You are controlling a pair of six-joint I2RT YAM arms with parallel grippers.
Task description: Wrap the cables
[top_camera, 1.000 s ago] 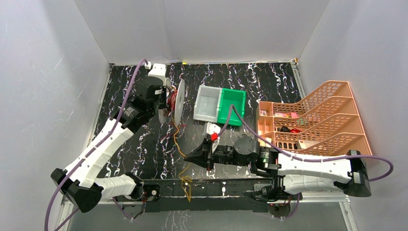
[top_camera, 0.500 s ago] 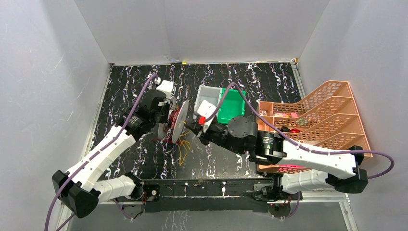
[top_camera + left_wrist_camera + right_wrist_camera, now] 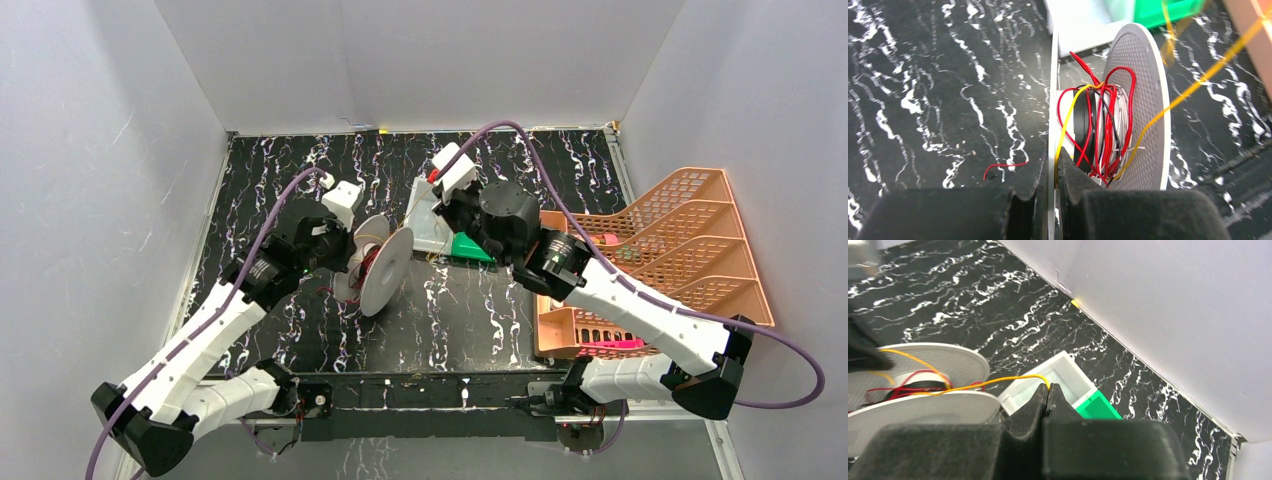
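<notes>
left gripper [image 3: 1050,187]: jaws pressed together on the rim of the near flange of the spool [image 3: 1143,100]. I'm carrying it off the table [image 3: 280,180].

right gripper [image 3: 1048,392]: fingers pinched flat on the yellow cable [image 3: 998,381]. No gap shows between them.

cables, where: red cable [image 3: 1088,125] sits in loose, messy loops on the hub between the two flanges, with some white and black strands mixed in. The yellow one crosses the hub, exits between the flanges and runs up to my right pinch. One short red end [image 3: 1003,164] lies on the tabletop beside the spool.

spool axis: flanges stand on edge and tilted. In the top view the hub axis runs roughly left to right, out from the left fingers.

key relation: the spool is on the left side of the right gripper and nearer the bases. The right gripper sits farther back, over the white bin [image 3: 1058,375] and green bin [image 3: 1098,407]. The free yellow span goes from hub to pinch, slightly bowed rather than tight.

nearer arm: the left has the spool and the right has the strand, so the winding hand is the right.

next move, my call: circle the right pinch around the hub axis, keeping the strand in the slot between the flanges.

risk: from where the pinch is, the span could ride over the far flange rim, and slack could add to the tangle.

not sure: the strand is too thin to trace in the top view.
</notes>
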